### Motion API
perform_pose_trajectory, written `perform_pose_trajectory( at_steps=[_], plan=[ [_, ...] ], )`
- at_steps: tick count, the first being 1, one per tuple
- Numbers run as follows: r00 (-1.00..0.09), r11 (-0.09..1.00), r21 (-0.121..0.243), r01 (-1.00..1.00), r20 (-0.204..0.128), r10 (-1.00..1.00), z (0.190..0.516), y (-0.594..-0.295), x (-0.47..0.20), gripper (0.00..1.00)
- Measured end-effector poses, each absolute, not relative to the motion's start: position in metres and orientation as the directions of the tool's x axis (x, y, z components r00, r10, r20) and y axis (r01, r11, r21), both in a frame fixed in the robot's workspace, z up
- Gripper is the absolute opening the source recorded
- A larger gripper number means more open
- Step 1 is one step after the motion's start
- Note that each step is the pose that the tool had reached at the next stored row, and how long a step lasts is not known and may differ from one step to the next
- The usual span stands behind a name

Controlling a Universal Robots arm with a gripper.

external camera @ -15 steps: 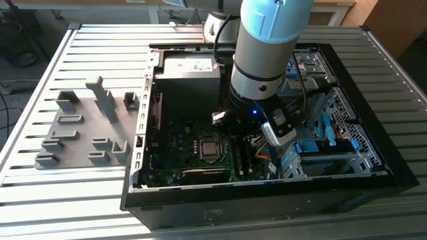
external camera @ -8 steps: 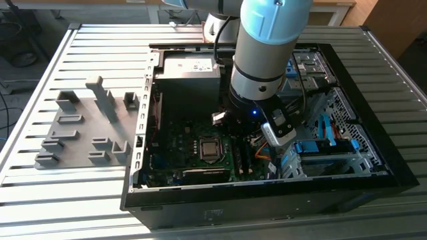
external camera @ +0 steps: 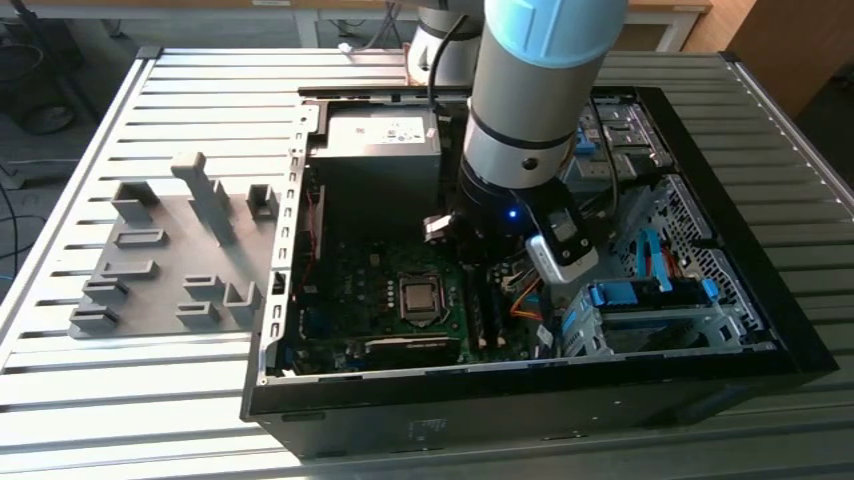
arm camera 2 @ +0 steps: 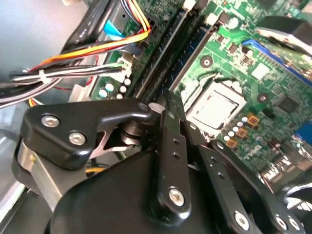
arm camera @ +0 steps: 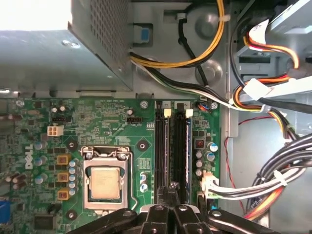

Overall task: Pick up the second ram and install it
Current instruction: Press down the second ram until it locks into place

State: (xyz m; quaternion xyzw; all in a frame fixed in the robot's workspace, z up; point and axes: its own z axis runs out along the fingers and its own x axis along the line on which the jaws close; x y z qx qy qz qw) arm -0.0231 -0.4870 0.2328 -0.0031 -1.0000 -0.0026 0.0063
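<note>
A green motherboard [arm camera: 97, 126] carries a silver processor [arm camera: 105, 184] and black memory slots [arm camera: 173, 151]. Orange, yellow and black cables [arm camera: 263, 53] run beside it. The gripper [arm camera: 168, 214] is black.

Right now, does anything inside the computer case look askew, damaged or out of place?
Nothing stands out. The gripper hangs over the memory slots, the motherboard looks intact, and the cables lie bundled beside it.

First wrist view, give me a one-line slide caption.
Gripper poised over the four memory slots beside the CPU socket on the motherboard.
</note>
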Motion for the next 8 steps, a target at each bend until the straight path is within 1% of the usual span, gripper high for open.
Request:
perform_pose_trajectory(
  at_steps=[8],
  plan=[
    [-1.000, 1.000, 0.005, 0.006, 0.013, 0.006, 0.2343, -0.4870, -0.0231, 0.11]
  ],
)
